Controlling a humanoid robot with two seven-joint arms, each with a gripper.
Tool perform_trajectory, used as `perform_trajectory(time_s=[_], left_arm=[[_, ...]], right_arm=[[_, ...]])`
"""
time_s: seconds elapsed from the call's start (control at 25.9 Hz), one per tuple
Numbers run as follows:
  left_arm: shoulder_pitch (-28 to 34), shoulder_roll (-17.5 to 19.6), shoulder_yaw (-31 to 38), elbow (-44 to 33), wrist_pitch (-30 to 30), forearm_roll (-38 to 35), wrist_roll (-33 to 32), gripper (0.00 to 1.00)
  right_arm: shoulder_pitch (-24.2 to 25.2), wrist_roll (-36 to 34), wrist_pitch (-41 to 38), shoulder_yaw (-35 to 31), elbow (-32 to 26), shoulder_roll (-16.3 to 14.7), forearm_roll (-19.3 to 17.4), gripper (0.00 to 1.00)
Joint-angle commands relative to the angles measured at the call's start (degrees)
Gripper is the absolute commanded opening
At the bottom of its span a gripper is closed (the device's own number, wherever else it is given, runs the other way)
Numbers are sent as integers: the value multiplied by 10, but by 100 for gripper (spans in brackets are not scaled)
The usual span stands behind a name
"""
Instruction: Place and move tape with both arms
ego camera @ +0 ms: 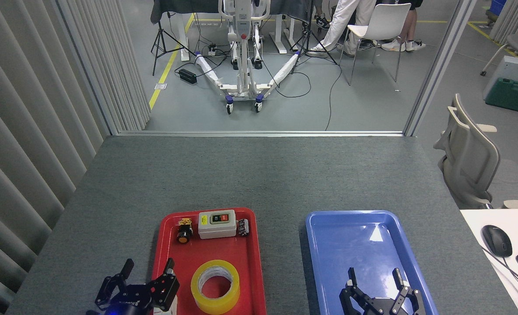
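Tape (215,287) lies flat in red tray (241,253), untouched. Left gripper (148,272) just beside it, jaws spread, empty. Right gripper (375,277) over blue tray (329,245), jaws spread too.

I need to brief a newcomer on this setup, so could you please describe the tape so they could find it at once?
On the grey table sit two trays; look in the red tray on the left, not the blue tray. The tape lies flat at its near end, beside the left claw. It is the only yellow ring there, far bigger than the switch box and small parts at the far end.
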Motion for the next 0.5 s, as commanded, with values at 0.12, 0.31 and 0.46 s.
perform_trajectory(time_s=[0.12, 0.31, 0.46], left_arm=[[-56, -5, -4, 1, -13, 1, -194, 100], [-126, -7, -12, 1, -24, 2, -456, 100], [-153, -7, -20, 1, -28, 2, -520, 100]], right_arm=[[0, 0, 1, 0, 0, 0, 0, 100], [0, 0, 1, 0, 0, 1, 0, 100], [0, 0, 1, 0, 0, 0, 0, 100]])
